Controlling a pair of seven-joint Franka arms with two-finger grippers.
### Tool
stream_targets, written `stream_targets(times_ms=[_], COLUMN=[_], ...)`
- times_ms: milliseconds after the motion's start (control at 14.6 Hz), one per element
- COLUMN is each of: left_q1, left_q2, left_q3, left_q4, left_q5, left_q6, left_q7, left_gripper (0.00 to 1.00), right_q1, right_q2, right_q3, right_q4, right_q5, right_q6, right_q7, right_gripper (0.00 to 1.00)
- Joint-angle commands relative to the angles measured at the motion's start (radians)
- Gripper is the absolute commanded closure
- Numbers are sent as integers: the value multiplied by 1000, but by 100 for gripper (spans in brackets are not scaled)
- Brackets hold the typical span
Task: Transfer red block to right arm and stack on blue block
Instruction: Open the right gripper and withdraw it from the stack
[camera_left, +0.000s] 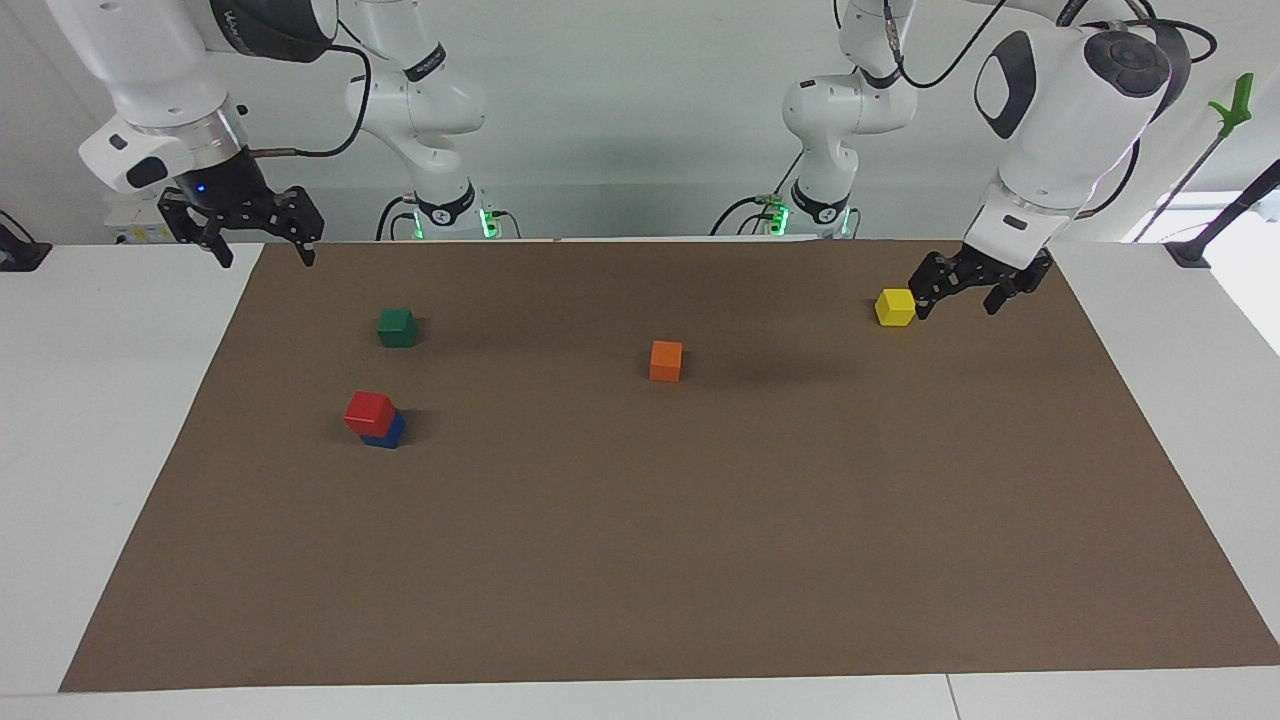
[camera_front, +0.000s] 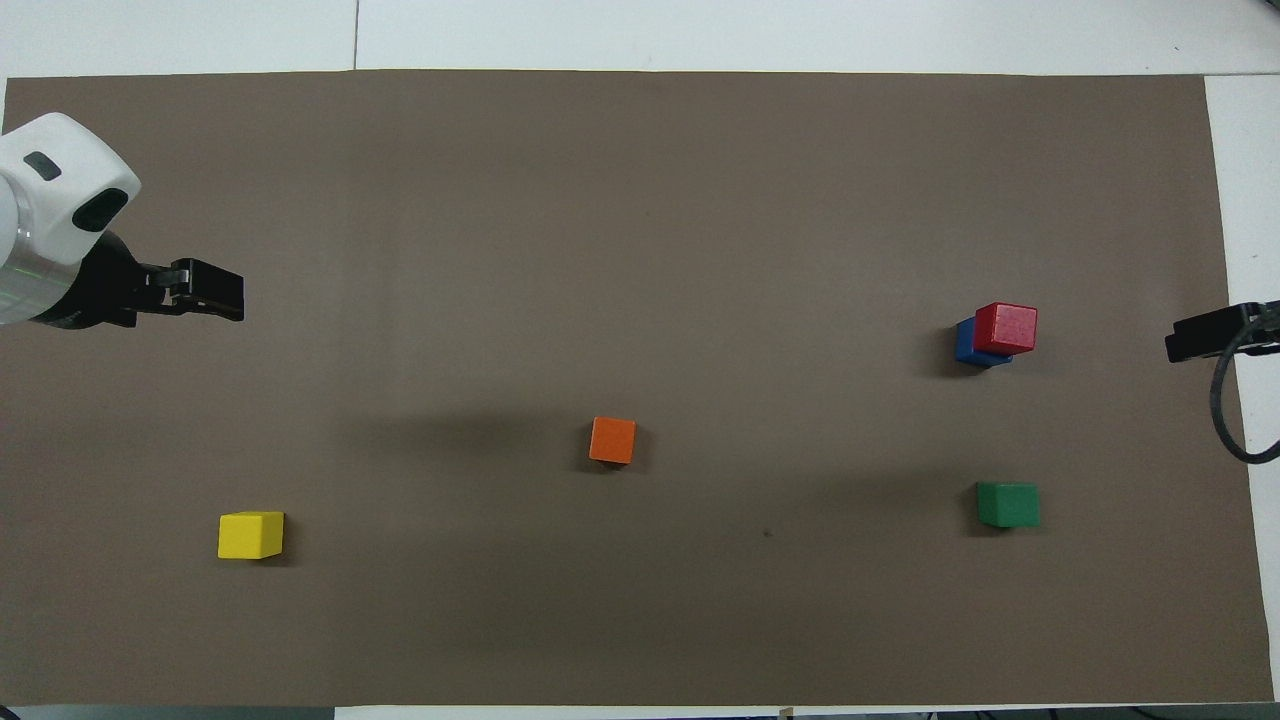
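stack: red block (camera_left: 369, 409) sits skewed on blue block (camera_left: 388, 431) | right gripper (camera_left: 260, 232) jaws spread, left gripper (camera_left: 968, 290) jaws spread, empty | we keep both clear, avoid nudging it

The red block (camera_left: 370, 410) sits atop the blue block (camera_left: 388, 433) (slightly offset), at the green block's six o'clock in the facing view.
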Motion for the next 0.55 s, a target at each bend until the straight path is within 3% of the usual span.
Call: stream_targets(times_ms=[0, 480], left_q1=[12, 12], left_q2=[-10, -10], left_q3=[-4, -4], left_q4=[8, 8], left_q5=[-15, -15], left_q6=[-23, -23], left_q7=[8, 8], left_gripper=[0, 0], right_q1=[-30, -30], right_q2=[7, 0], right_q3=[13, 13], right_q4=[36, 36], right_q5=[38, 38], right_q6=[-44, -55], right_q7=[-7, -6], right_gripper=[0, 0])
